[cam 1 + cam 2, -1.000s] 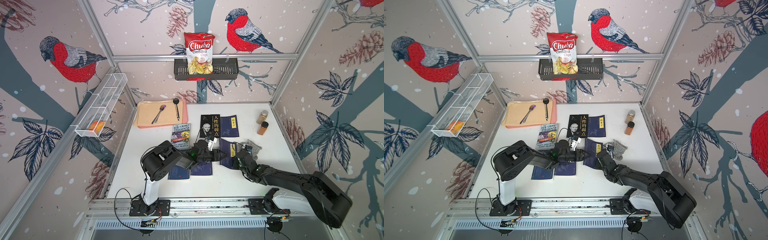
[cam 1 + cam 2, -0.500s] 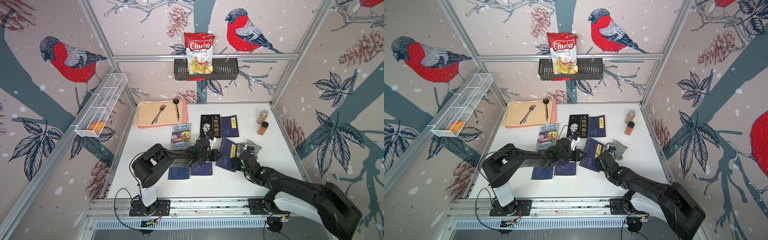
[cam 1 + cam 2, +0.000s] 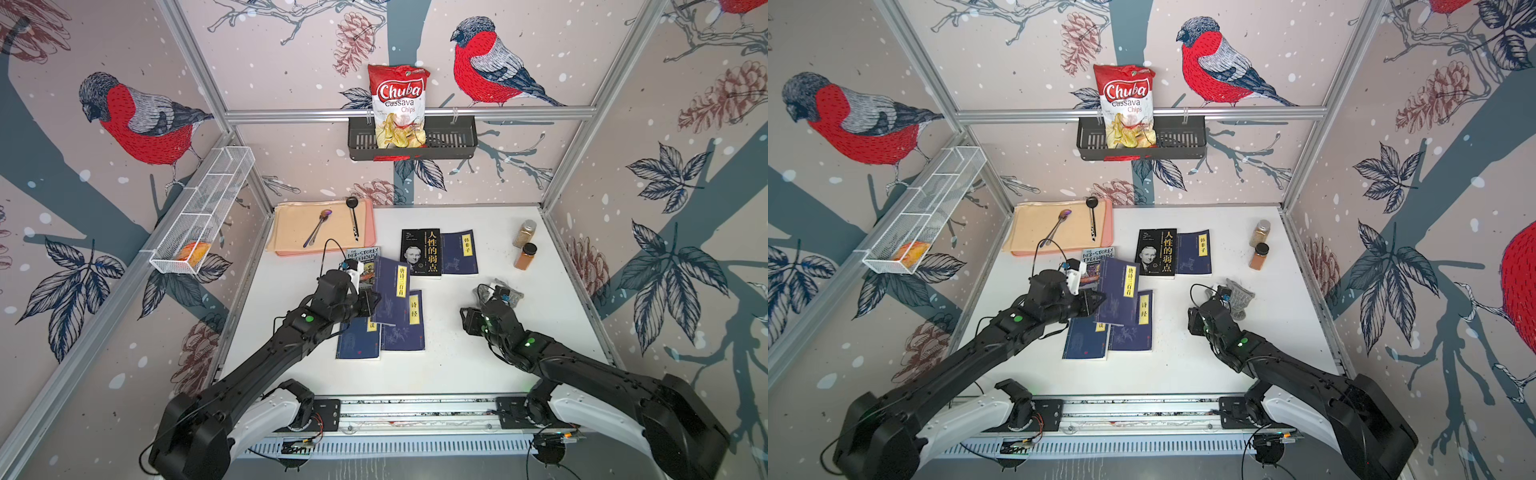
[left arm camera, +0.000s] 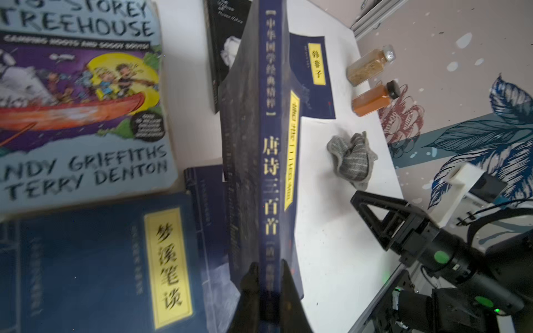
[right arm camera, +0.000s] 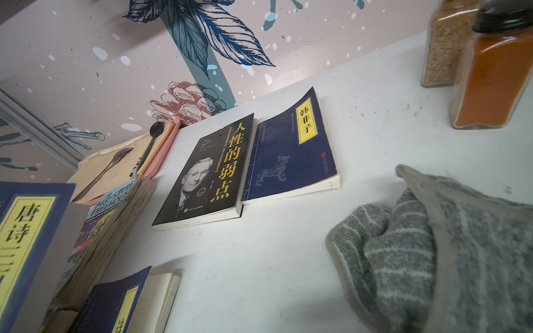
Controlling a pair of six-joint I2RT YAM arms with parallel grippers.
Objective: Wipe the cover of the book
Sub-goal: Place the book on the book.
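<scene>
Much open tabletop (image 3: pixel 444 299) separates book (image 3: pixel 390 291) (held edgewise) from cloth (image 3: pixel 1241 297).

Both top views hang high over the rail (image 3: pixel 415 409) end, angled down at the white table (image 3: pixel 478 374) — near-identical, whole scene shared. Left wrist camera sits tight behind the left gripper (image 4: pixel 269 266), looking past the fingers (image 4: pixel 250 285) along the blue book (image 4: pixel 269 173). Right wrist camera rides low, close — grey cloth (image 5: pixel 432 259) just ahead. Both wrist views share the cloth, spice jars (image 5: pixel 490 80), black book (image 5: pixel 207 173).
</scene>
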